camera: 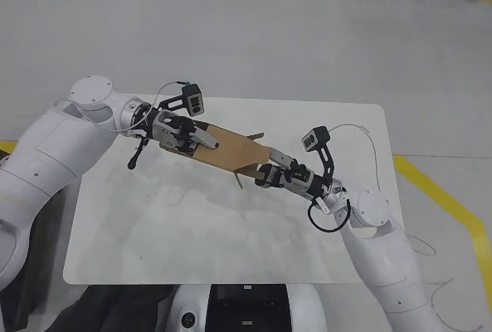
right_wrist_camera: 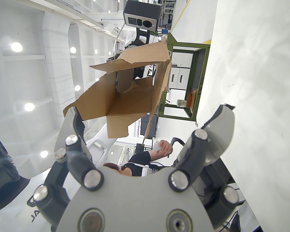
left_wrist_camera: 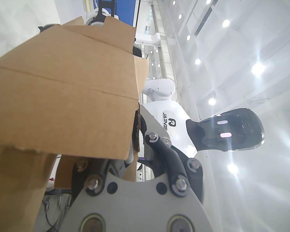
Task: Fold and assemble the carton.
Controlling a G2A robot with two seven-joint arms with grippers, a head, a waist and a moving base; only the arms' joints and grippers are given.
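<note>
1. Brown corrugated cardboard carton (camera: 233, 151): in the air above the white table (camera: 187, 241), spanning the gap between the two arms. It is partly opened into a tube and its end flaps hang loose and unfolded.
2. Left hand (camera: 202, 141): closed on one carton wall, one finger inside the tube and the other lying over the outer face. Judged purpose: an anchor, so the carton cannot turn while the far end is worked.
3. Right hand (right_wrist_camera: 148, 111): fingers spread wide, gripping nothing. It faces the open end, with one fingertip (right_wrist_camera: 73, 118) just beside the corner of a loose flap.
4. Judgement: holding the carton clear of the table gives access to both ends. With no flap tucked yet, assembly looks early.
</note>
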